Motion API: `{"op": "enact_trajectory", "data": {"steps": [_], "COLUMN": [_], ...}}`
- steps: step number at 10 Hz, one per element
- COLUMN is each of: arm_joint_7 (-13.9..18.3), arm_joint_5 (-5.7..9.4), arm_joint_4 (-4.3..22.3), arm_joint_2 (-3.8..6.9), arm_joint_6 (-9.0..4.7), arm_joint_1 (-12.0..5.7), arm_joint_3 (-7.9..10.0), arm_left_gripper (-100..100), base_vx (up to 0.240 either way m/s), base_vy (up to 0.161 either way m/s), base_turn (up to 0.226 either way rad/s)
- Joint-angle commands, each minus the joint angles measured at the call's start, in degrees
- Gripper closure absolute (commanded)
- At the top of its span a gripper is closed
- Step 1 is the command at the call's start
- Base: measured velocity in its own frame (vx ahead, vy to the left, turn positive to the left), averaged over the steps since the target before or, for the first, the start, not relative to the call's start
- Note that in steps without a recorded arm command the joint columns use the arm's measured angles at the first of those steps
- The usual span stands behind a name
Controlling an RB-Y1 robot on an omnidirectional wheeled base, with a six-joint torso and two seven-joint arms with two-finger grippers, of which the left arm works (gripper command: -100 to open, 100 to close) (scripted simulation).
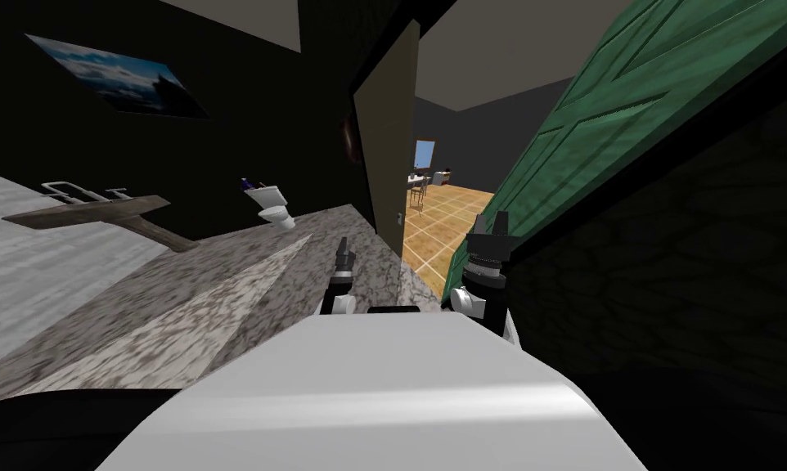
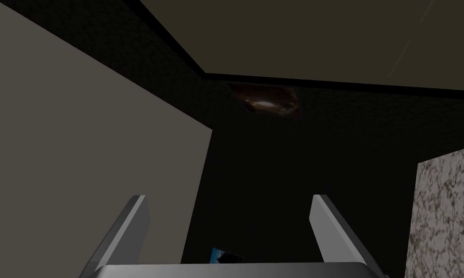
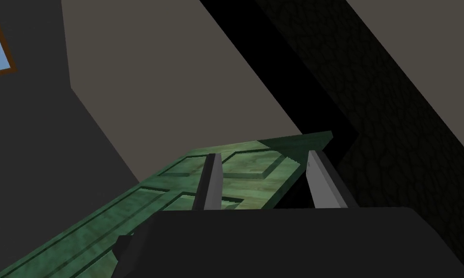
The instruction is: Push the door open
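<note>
Mottled grey floor (image 1: 220, 286) | green door (image 1: 613, 123) part-open, gap (image 1: 437, 225) ahead | R tool (image 1: 491, 219) spread at door's edge | L tool (image 1: 343, 244) spread

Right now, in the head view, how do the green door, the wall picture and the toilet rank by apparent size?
1. green door, by far the largest, though it is also nearest the camera.
2. wall picture.
3. toilet, the smallest.
</note>
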Motion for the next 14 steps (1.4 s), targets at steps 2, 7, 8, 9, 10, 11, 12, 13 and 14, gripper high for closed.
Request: {"op": "enact_trajectory", "data": {"steps": [2, 7, 8, 9, 10, 11, 12, 13, 14], "arm_joint_7": [-0.03, -0.11, -0.13, -0.14, -0.15, -0.16, -0.18, -0.19, -0.20], "arm_joint_5": [0.44, 1.72, 1.91, 2.11, 2.30, 2.50, 2.69, 2.88, 3.08], "arm_joint_4": [2.53, 9.38, 10.42, 11.45, 12.49, 13.53, 14.57, 15.61, 16.65], "arm_joint_2": [0.33, 1.03, 1.10, 1.16, 1.23, 1.30, 1.36, 1.43, 1.49], "arm_joint_6": [-0.83, -2.53, -2.79, -3.05, -3.31, -3.57, -3.83, -4.08, -4.34], "arm_joint_1": [-0.90, -3.88, -4.33, -4.79, -5.24, -5.69, -6.14, -6.59, -7.05], "arm_joint_3": [-1.06, -3.69, -4.09, -4.49, -4.89, -5.29, -5.68, -6.08, -6.48], "arm_left_gripper": [-100, -100, -100, -100, -100, -100, -100, -100, -100], "base_vx": [0.107, 0.125, 0.111, 0.095, 0.095, 0.095, 0.089, 0.080, 0.078], "base_vy": [0.032, 0.058, 0.040, 0.042, 0.050, 0.048, 0.039, 0.047, 0.055], "base_turn": [-0.064, -0.118, -0.057, -0.069, -0.099, -0.079, -0.089, -0.086, -0.082]}}
